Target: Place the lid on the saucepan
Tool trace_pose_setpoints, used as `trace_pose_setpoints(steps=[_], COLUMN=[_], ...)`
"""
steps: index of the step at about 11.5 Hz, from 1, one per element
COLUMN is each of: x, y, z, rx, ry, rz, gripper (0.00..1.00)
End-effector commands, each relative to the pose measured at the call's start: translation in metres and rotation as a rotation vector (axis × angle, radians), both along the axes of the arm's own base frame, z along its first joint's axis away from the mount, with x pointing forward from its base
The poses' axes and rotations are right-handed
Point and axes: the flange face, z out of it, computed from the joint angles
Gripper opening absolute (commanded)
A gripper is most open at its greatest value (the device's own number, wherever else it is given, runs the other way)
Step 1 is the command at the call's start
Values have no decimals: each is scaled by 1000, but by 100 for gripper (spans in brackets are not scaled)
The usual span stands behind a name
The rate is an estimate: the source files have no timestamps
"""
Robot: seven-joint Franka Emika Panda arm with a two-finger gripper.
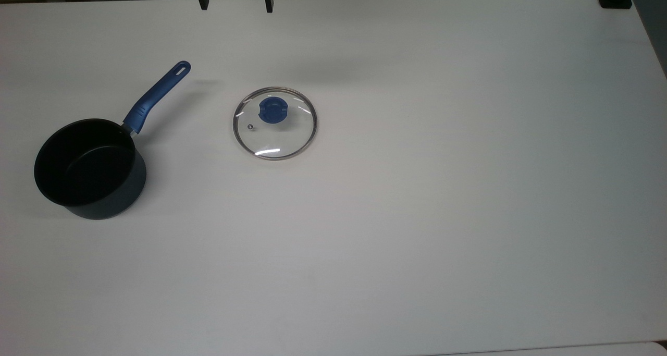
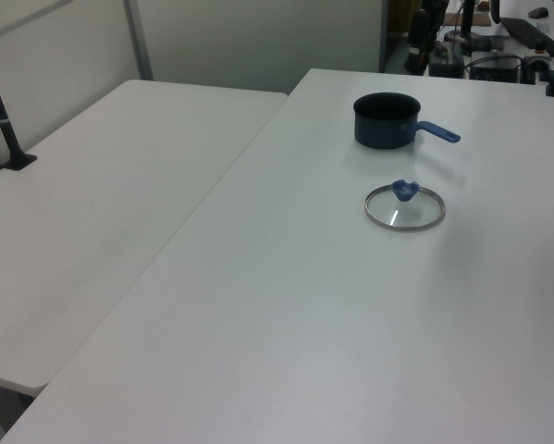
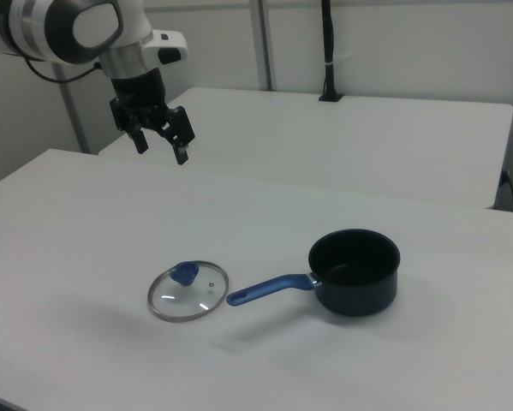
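The white table (image 1: 417,215) lay broad and bare around two things; the lid (image 1: 274,123) sat flat on it, knob up, and the saucepan (image 1: 89,168) stood upright well apart from it, toward the top view's left, its blue handle (image 1: 156,96) slanting up toward the top view's right without touching the lid. In the right view the lid (image 3: 187,290) lay just beside the tip of the handle (image 3: 269,289), with the saucepan (image 3: 355,271) on the right view's right; in the left view the saucepan (image 2: 386,120) stood beyond the lid (image 2: 405,206). The gripper (image 3: 161,146) hung high above the table in the right view, well clear of the lid, its two fingers spread apart and holding nothing; the fingertips (image 1: 203,3) showed at the top edge of the top view. A second white table (image 2: 92,203) stood alongside the first, a narrow seam between them; a black post (image 2: 1,111) rose from its far edge, and pale partition walls (image 3: 393,43) closed the room behind; dark equipment (image 2: 480,46) crowded the left view's far end.
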Motion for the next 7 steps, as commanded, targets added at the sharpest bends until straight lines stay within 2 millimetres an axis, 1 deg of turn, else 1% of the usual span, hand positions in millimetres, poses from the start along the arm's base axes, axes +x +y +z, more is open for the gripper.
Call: trace_pose_setpoints(steps=[1,5,7], x=[-7,-7,-5], y=[3,4,2], z=[3,1,-6], rx=[9,7,-3], ry=[1,6,19], rz=[16,20,59], gripper=[100,100,100])
